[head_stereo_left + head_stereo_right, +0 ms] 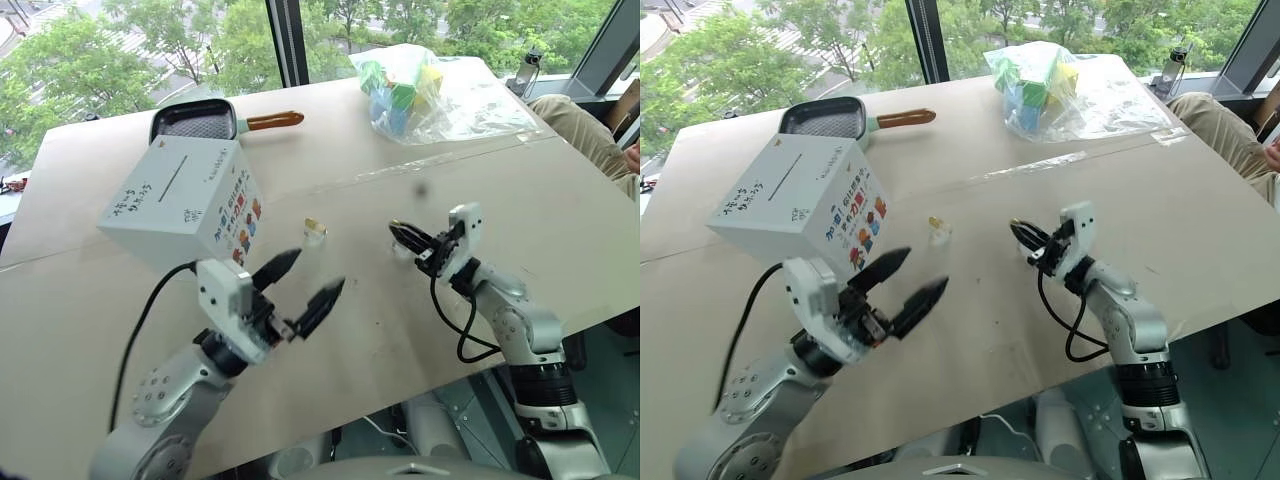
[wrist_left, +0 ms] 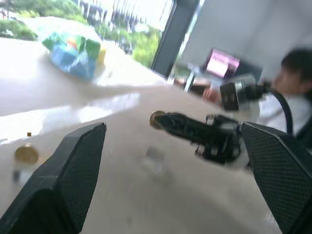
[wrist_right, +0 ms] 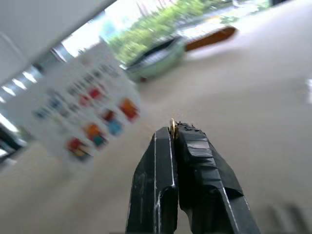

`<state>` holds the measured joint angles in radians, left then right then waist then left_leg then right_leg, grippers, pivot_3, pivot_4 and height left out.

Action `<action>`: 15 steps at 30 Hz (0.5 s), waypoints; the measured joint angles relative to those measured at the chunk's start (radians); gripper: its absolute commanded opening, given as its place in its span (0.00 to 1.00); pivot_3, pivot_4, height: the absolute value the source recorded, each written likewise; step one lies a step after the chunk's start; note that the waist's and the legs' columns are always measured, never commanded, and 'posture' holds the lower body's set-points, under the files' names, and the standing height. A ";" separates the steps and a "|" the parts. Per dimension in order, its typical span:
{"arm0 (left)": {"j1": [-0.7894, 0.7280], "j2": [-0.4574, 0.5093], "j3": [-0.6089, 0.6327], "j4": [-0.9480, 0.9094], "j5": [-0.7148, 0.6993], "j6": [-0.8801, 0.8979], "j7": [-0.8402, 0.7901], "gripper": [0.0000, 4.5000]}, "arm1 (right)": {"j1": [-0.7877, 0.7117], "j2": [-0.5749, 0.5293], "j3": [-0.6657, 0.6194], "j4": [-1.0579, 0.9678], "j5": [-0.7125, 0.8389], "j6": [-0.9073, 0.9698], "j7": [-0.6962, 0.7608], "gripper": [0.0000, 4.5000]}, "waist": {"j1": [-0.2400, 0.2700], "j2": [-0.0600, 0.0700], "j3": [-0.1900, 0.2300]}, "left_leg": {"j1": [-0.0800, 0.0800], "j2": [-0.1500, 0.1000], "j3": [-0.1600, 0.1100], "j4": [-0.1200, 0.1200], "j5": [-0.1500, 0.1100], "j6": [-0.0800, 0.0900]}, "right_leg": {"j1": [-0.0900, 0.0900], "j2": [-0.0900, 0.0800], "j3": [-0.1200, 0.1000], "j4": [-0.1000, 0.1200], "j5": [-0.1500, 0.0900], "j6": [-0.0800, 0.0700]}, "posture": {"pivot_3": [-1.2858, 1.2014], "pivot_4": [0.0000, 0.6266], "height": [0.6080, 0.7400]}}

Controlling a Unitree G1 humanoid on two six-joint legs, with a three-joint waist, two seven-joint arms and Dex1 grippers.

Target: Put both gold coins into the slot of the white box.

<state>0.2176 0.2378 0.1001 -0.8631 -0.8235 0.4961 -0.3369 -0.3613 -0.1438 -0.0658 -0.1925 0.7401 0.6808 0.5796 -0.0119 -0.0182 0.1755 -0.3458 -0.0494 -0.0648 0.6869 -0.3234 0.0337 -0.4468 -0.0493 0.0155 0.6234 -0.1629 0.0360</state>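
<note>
In the left eye view, the white box (image 1: 187, 203) sat left of centre on the table (image 1: 560, 220), tilted, its dark slot (image 1: 172, 178) running across the plain top face. Behind it, toward the upper left, lay a dark pan (image 1: 193, 121) with a brown handle. One gold coin (image 1: 314, 227) rested on a small clear piece just right of the box, near the middle of the frame. The left gripper (image 1: 312, 284) hovered at lower centre with its two black fingers spread wide and nothing between them. The right gripper (image 1: 398, 232), right of centre, had its fingers pressed together. A clear bag of coloured blocks (image 1: 420, 90) lay at the upper right.

In the left wrist view, that arm's fingers stood far apart at the bottom corners; a gold coin (image 2: 26, 154) lay at the left edge, and the right gripper's tips reached in from the right, pinching the other gold coin (image 2: 157, 119) near the centre.

In the right wrist view, the closed fingers rose from the bottom, nipping a sliver of gold coin (image 3: 172, 127) at their tips, with the box's printed side blurred at the upper left.
</note>
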 measured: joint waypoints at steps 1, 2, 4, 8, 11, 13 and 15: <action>-0.021 -0.040 -0.011 0.009 -0.035 -0.002 0.022 1.00 | -0.019 0.009 -0.018 -0.021 0.071 0.050 -0.012 0.01 | 0.001 0.000 0.000 | 0.000 0.000 0.000 0.000 0.000 0.000 | 0.000 0.000 0.000 0.000 0.000 0.000 | 0.52 0.24 0.85; -0.035 -0.058 -0.024 0.012 -0.059 -0.003 0.037 1.00 | -0.035 0.015 -0.028 -0.039 0.127 0.086 -0.025 0.01 | 0.001 -0.001 0.000 | 0.000 0.000 -0.001 0.000 0.000 0.000 | 0.000 0.000 -0.001 0.000 0.000 0.000 | 0.52 0.24 0.85; -0.057 -0.122 -0.040 0.033 -0.126 -0.015 0.065 1.00 | -0.064 0.038 -0.074 -0.047 0.310 0.183 -0.084 0.01 | 0.000 0.000 0.000 | 0.000 -0.001 0.000 0.000 0.000 0.001 | 0.000 0.000 -0.001 0.000 0.000 0.000 | 0.52 0.24 0.85; -0.095 -0.206 -0.070 0.098 -0.243 -0.043 0.093 1.00 | -0.120 0.084 -0.109 -0.043 0.607 0.272 -0.206 0.01 | -0.002 0.000 0.000 | 0.000 -0.001 0.000 0.000 0.000 0.001 | 0.000 0.001 0.000 0.000 0.000 0.000 | 0.52 0.24 0.85; -0.107 -0.217 -0.068 0.111 -0.311 -0.056 0.094 0.83 | -0.132 0.091 -0.108 -0.039 0.705 0.290 -0.264 0.00 | -0.002 0.000 0.000 | 0.000 -0.001 0.000 0.000 0.000 0.001 | 0.000 0.003 -0.001 0.000 0.000 0.000 | 0.52 0.24 0.85; -0.119 -0.219 -0.064 0.112 -0.344 -0.069 0.093 0.66 | -0.132 0.089 -0.102 -0.034 0.733 0.296 -0.282 0.00 | -0.002 0.000 0.000 | -0.001 -0.001 0.000 0.000 0.000 0.001 | 0.000 0.004 0.000 0.000 0.000 0.000 | 0.52 0.24 0.85; -0.132 -0.204 -0.064 0.112 -0.373 -0.074 0.090 0.53 | -0.132 0.082 -0.077 -0.033 0.759 0.303 -0.287 0.00 | -0.003 0.000 0.000 | 0.000 -0.001 0.001 0.000 0.000 0.001 | 0.000 0.004 0.000 0.000 0.000 0.000 | 0.52 0.24 0.85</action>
<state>0.0861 0.0335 0.0361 -0.7507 -1.1961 0.4226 -0.2474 -0.4938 -0.0622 -0.1432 -0.2259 1.4989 0.9841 0.2929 -0.0147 -0.0185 0.1751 -0.3461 -0.0505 -0.0637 0.6868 -0.3238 0.0348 -0.4467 -0.0454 0.0158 0.6232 -0.1630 0.0360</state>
